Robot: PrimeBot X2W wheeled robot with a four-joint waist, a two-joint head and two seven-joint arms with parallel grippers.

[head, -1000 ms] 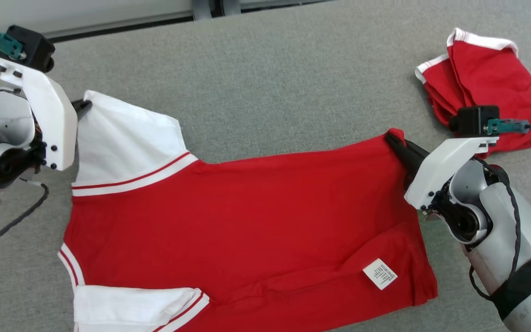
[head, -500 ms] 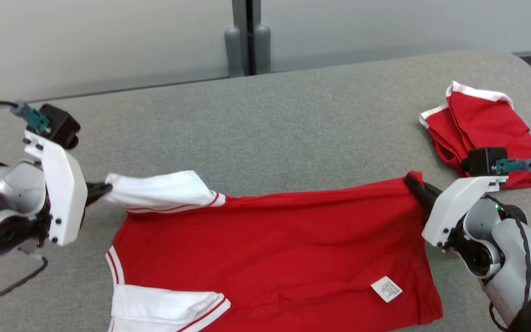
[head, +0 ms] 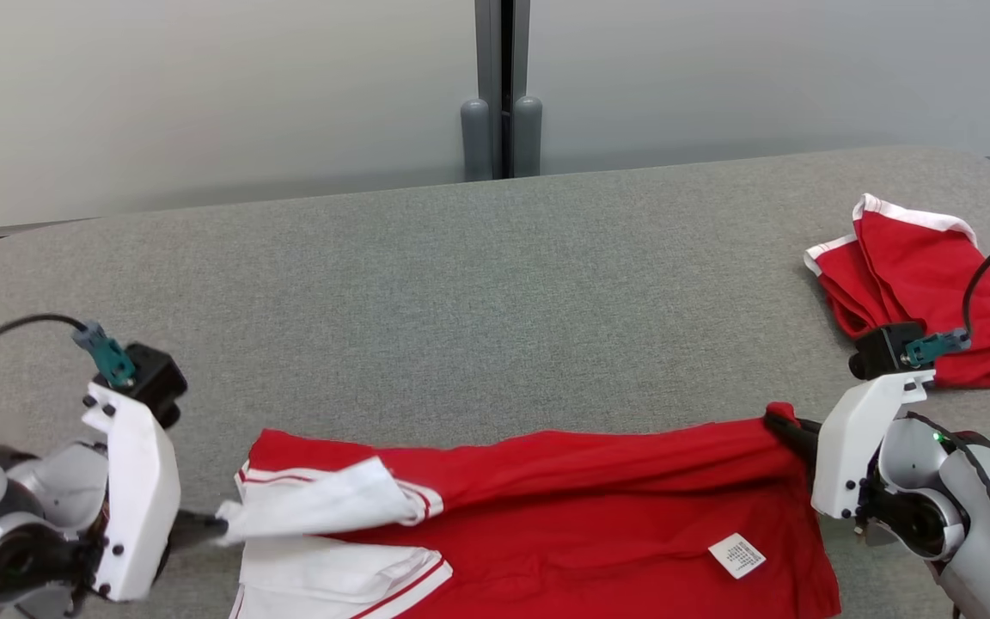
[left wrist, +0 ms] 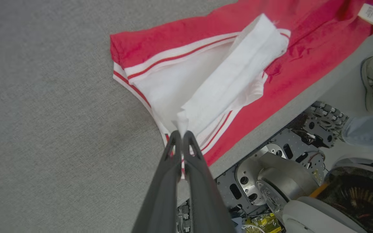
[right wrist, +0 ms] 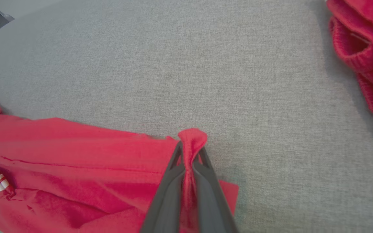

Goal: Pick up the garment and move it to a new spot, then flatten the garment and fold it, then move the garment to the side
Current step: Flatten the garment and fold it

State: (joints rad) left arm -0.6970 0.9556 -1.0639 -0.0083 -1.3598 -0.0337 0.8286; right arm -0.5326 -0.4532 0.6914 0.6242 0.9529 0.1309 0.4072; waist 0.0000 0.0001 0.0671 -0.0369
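The garment is a red shirt with white, red-striped sleeves, lying along the near edge of the grey table. My left gripper is shut on the tip of a white sleeve, which is drawn over the other sleeve. In the left wrist view the gripper pinches the sleeve corner. My right gripper is shut on the red hem corner at the garment's right end. A white care label faces up near the hem.
A second red garment with white trim lies bunched at the table's far right. Behind the table runs a pale wall with a grey post. Below the table edge, the left wrist view shows the robot's base and a person's shoe.
Both grippers have drawn the garment's far edge toward the near edge, folding it over itself. The white sleeve now lies across the lower sleeve. The head camera has tilted up.
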